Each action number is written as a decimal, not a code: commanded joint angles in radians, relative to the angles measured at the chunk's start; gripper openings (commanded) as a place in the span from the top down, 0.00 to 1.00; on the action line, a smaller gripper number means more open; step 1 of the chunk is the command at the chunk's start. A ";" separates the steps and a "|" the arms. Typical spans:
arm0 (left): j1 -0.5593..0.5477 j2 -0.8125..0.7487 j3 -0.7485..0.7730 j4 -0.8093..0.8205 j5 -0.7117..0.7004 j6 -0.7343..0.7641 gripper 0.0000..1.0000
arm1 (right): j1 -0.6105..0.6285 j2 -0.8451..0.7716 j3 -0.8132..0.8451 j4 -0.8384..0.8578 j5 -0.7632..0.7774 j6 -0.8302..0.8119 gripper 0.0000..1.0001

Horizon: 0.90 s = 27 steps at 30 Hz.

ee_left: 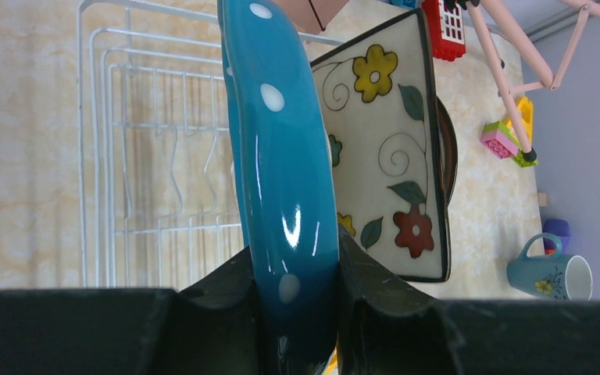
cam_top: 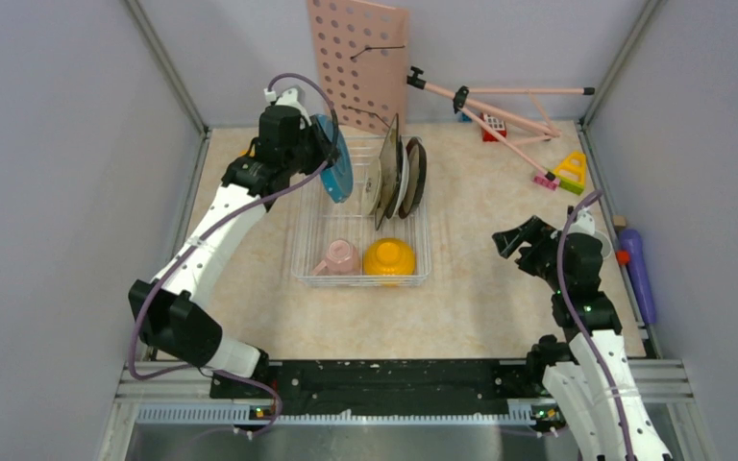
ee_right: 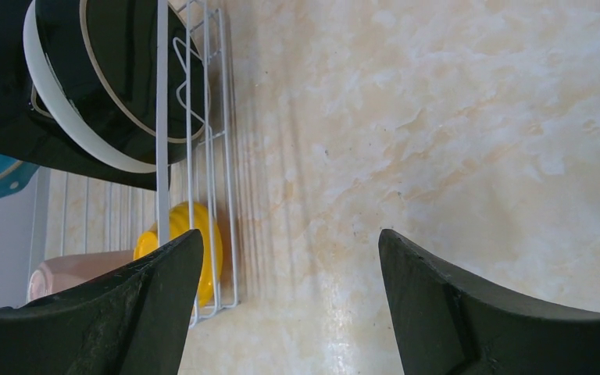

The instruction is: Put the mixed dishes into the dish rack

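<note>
Your left arm (cam_top: 221, 221) stretches from its base to the far left corner of the rack (cam_top: 360, 282). There the left claw (ee_left: 297, 285) pinches the rim of the teal dotted dish (ee_left: 281, 156), holding it on edge just beside the square floral plate (ee_left: 387, 148) that stands in the rack. Your right arm (cam_top: 586, 307) is folded up to the right of the rack, with the right claw (ee_right: 289, 246) spread wide above the table (ee_right: 453, 117). The pink cup (cam_top: 336, 257) and yellow bowl (cam_top: 389, 257) sit at the rack's near end.

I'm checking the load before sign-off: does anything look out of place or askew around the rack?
One blue cup sits out on the table, well apart from the dish rack. The teal dotted dish is not seated yet; the left pincer holds it edge-on.
</note>
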 commanded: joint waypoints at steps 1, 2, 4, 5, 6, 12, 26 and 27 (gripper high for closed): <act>0.006 0.056 0.141 0.213 0.069 -0.003 1.00 | 0.005 0.005 0.029 0.053 -0.024 -0.035 0.19; 0.006 0.079 0.154 0.219 0.087 -0.010 1.00 | 0.005 0.005 0.029 0.053 -0.025 -0.036 0.19; 0.006 0.122 0.169 0.251 0.128 -0.024 1.00 | 0.005 0.003 0.026 0.052 -0.031 -0.042 0.19; 0.006 0.142 0.182 0.258 0.138 -0.029 1.00 | 0.004 0.004 0.026 0.051 -0.033 -0.043 0.19; 0.007 0.170 0.198 0.254 0.135 -0.026 1.00 | 0.005 0.006 0.026 0.048 -0.035 -0.044 0.19; 0.006 0.241 0.260 0.216 0.084 0.008 1.00 | 0.003 0.006 0.032 0.026 -0.036 -0.045 0.19; 0.006 0.206 0.149 0.225 0.036 0.026 1.00 | 0.005 0.055 0.051 0.039 -0.049 -0.046 0.19; 0.005 0.213 0.149 0.222 0.040 0.025 1.00 | 0.005 0.057 0.053 0.039 -0.048 -0.046 0.19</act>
